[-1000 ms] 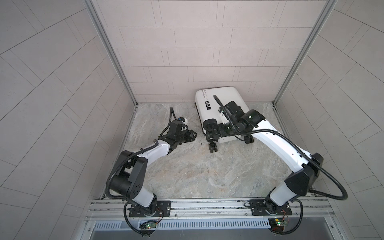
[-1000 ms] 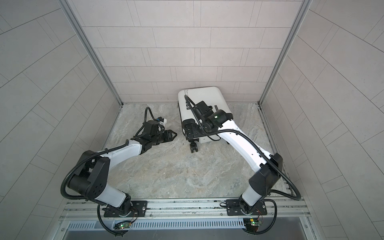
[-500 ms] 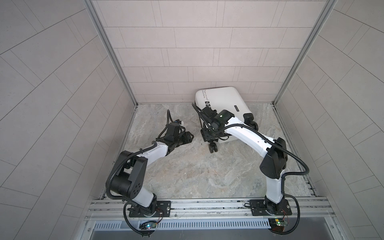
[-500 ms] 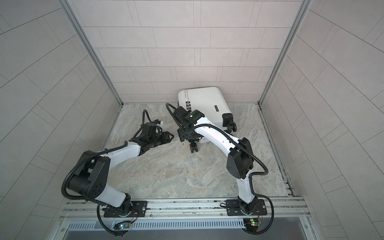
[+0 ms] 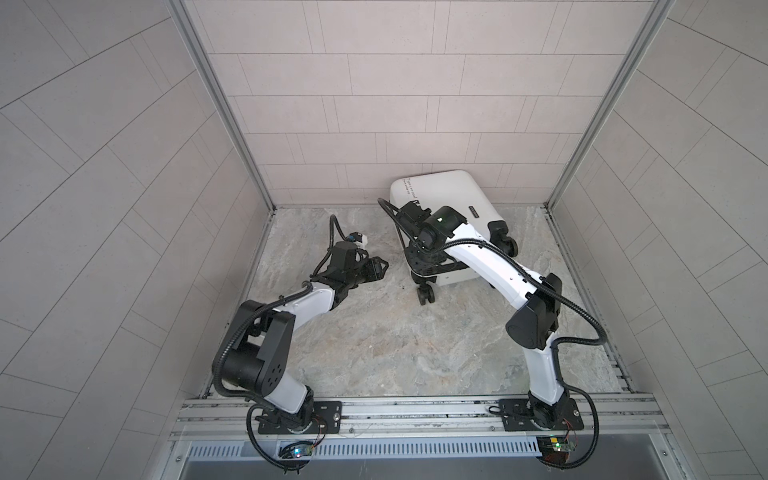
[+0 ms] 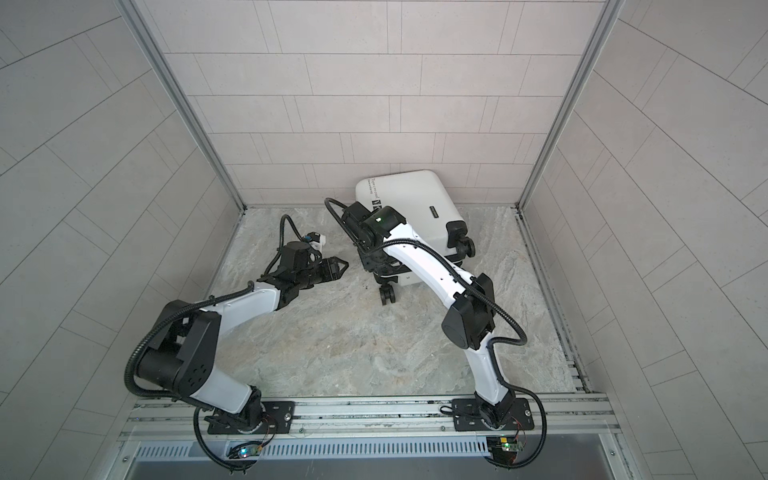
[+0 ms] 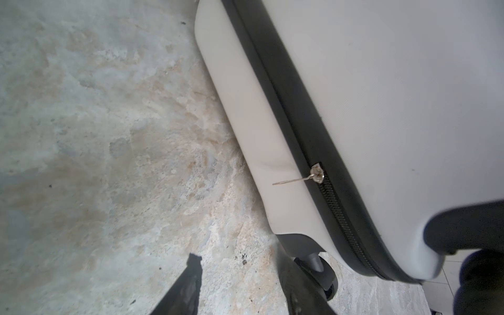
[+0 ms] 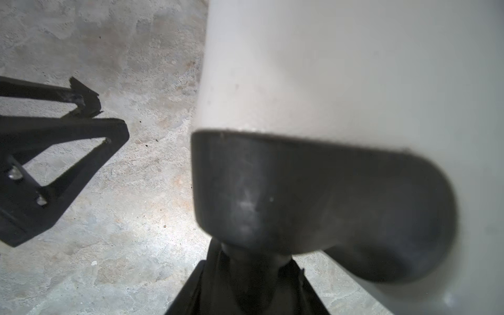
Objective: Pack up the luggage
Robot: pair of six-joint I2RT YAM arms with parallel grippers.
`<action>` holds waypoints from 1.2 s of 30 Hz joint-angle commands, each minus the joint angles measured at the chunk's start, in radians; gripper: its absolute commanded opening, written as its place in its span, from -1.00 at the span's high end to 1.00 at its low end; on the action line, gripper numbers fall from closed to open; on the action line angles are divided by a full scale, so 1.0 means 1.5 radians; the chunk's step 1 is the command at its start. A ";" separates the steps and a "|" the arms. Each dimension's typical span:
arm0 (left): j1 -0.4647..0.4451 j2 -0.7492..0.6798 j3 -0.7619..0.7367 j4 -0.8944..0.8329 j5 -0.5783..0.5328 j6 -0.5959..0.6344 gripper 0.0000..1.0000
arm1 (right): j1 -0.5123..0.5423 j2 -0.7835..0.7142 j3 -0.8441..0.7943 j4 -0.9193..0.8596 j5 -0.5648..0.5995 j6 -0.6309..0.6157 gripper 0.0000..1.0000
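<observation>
The luggage (image 5: 449,191) (image 6: 411,191) is a closed white hard-shell suitcase lying at the back against the wall, its wheels toward me. In the left wrist view its black zipper band runs along the luggage (image 7: 395,95), with a metal zipper pull (image 7: 316,174) sticking out. My right gripper (image 5: 424,270) (image 6: 384,270) is at the near left corner. In the right wrist view the right gripper (image 8: 253,278) is shut on the caster stem under the black wheel housing (image 8: 300,191). My left gripper (image 5: 380,270) (image 6: 338,270) (image 7: 240,272) hangs open and empty over the floor, left of that corner.
A caster wheel (image 5: 426,295) (image 7: 319,267) sticks out below the gripped corner, and another wheel (image 5: 505,241) sits at the right corner. The marble floor (image 5: 395,353) is bounded by tiled walls on three sides and by the arms' mounting rail (image 5: 415,411) in front.
My right arm swung left, its gripper staying by the suitcase's near left corner. The left gripper opened slightly and barely moved.
</observation>
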 commanded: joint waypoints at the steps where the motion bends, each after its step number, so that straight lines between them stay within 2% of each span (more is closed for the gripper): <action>1: -0.002 0.019 0.008 0.101 0.023 0.048 -0.07 | 0.003 -0.008 0.029 0.007 0.026 -0.052 0.47; 4: -0.010 0.045 0.013 0.150 0.026 0.084 -0.07 | 0.003 -0.016 0.001 0.028 0.006 -0.066 0.49; 8: -0.018 0.088 0.046 0.147 0.053 0.130 -0.07 | -0.004 -0.038 -0.044 0.072 -0.031 -0.071 0.51; 15: -0.019 0.168 0.060 0.223 0.096 0.126 -0.08 | -0.029 -0.058 -0.078 0.110 -0.086 -0.065 0.51; 19: -0.019 0.203 0.061 0.268 0.107 0.123 0.16 | -0.031 -0.051 -0.074 0.106 -0.093 -0.067 0.51; 24: -0.018 0.235 0.072 0.299 0.126 0.122 0.26 | -0.036 -0.043 -0.067 0.090 -0.090 -0.069 0.52; 27: -0.018 0.248 0.085 0.300 0.144 0.130 0.34 | -0.046 -0.043 -0.068 0.089 -0.095 -0.065 0.52; 36: -0.019 0.251 0.128 0.232 0.160 0.200 0.33 | -0.055 -0.029 -0.053 0.079 -0.102 -0.062 0.53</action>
